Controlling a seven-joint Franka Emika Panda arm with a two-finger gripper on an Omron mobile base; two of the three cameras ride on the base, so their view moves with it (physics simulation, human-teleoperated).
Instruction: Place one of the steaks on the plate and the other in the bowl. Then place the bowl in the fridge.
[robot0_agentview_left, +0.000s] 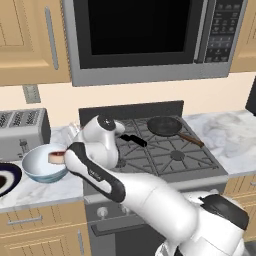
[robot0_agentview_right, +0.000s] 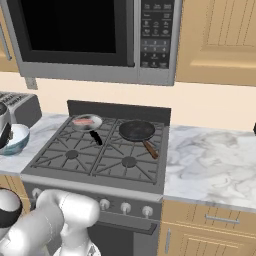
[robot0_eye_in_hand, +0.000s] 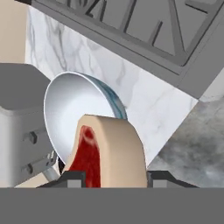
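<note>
My gripper (robot0_agentview_left: 65, 156) is shut on the dark red steak (robot0_agentview_left: 56, 157), holding it just over the pale blue-white bowl (robot0_agentview_left: 42, 167) on the counter left of the stove. In the hand view the steak (robot0_eye_in_hand: 105, 148) stands on edge between my fingertips, its whitish fat rim outward, and the bowl (robot0_eye_in_hand: 72, 109) lies right behind it. The pale pink steak (robot0_agentview_right: 85, 121) lies in the silver pan (robot0_agentview_right: 87, 122) on the rear left burner. The dark plate (robot0_agentview_left: 6, 181) sits at the far left counter edge. The fridge is out of view.
A toaster (robot0_agentview_left: 20, 132) stands behind the bowl against the wall. A dark pan (robot0_agentview_left: 165, 125) with a brown handle sits on the rear right burner. The microwave (robot0_agentview_left: 150, 35) hangs above the stove. Marble counter (robot0_agentview_right: 210, 160) stretches to the stove's right.
</note>
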